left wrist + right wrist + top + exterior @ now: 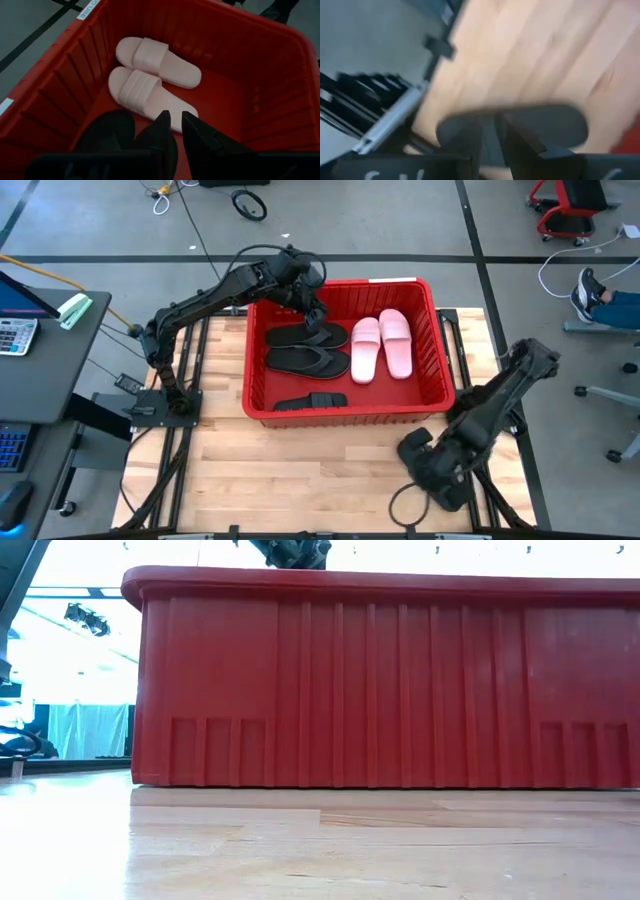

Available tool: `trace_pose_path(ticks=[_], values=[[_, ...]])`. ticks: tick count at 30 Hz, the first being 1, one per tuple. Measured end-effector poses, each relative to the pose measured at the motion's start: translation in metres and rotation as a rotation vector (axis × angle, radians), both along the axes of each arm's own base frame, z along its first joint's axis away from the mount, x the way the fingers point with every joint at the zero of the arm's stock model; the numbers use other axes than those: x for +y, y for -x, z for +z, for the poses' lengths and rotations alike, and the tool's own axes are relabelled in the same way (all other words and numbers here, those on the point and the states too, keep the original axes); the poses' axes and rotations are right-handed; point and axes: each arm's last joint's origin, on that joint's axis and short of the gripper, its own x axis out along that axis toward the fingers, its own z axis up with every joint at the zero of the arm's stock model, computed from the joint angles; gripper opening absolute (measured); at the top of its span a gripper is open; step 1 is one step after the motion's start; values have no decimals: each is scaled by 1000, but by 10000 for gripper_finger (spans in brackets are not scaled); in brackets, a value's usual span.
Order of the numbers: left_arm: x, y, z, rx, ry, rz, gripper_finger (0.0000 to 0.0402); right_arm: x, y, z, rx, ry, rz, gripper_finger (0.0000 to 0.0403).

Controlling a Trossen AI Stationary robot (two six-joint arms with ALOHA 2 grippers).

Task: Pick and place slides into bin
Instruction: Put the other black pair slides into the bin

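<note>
The left jaws (172, 122) hang above the red bin (437, 370), nearly together, holding nothing. Below them lie black flip-flops (308, 360); beyond, pink slides (150, 82). Placing isn't done; next, the other black slide, at the right gripper, goes in.

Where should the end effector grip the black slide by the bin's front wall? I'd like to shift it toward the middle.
Take the black slide by its broad strap, coming straight down from above. It lies flat along the red bin's front wall, so a sideways approach is likely blocked, while the raised strap offers an edge to pinch. The left end effector, above the flip-flops, is nearer.
</note>
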Motion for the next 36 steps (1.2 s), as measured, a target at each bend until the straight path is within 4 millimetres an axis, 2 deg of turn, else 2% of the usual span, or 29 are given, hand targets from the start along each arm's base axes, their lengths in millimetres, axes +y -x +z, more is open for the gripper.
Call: trace_pose_path(ticks=[4,9,12,22,30,36], values=[[-3,-1,0,-1,6,-3,54,-2,-5,-19,164,98,-58,83],[-8,-3,0,-6,44,13,56,-3,-13,-39,389,-25,-7,85],[-12,-5,0,-11,78,28,52,0,-15,-48,461,-56,1,85],[-34,-14,0,-13,107,-10,53,6,-17,-58,506,-53,17,86],[-49,-20,0,-13,107,-49,49,2,-18,-47,384,-18,-77,86],[-55,-23,2,-36,99,-69,57,0,-16,-38,321,-41,-71,86]])
